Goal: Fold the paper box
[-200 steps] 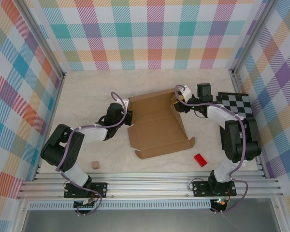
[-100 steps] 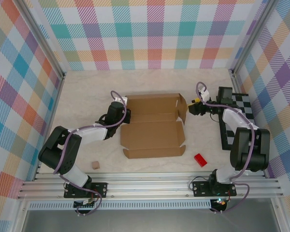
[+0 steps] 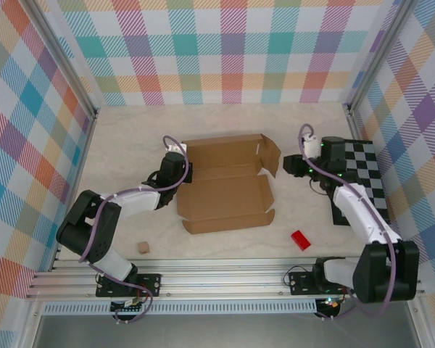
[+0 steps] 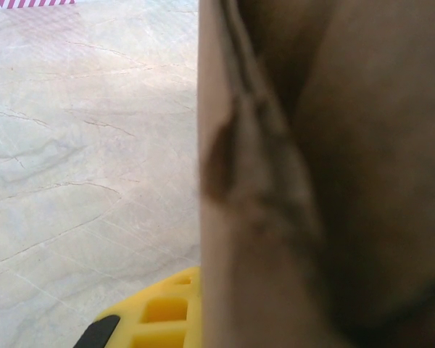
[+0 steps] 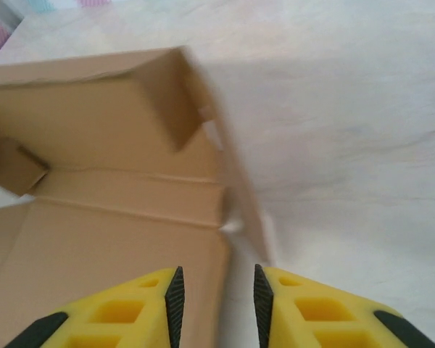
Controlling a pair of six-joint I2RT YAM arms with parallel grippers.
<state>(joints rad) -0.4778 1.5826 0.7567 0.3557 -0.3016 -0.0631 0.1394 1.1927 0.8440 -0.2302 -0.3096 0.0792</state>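
Left wrist: blurred paper box [image 4: 312, 181] mostly hides left hand [image 3: 182, 170], apparently gripping it.

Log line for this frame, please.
left gripper: shut on left edge of paper box | right gripper: open, empty, near its right flap | fold: unfinished

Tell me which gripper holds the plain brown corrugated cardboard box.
The left gripper: it is shut on the left edge of the brown cardboard box. The right gripper stands apart, empty.
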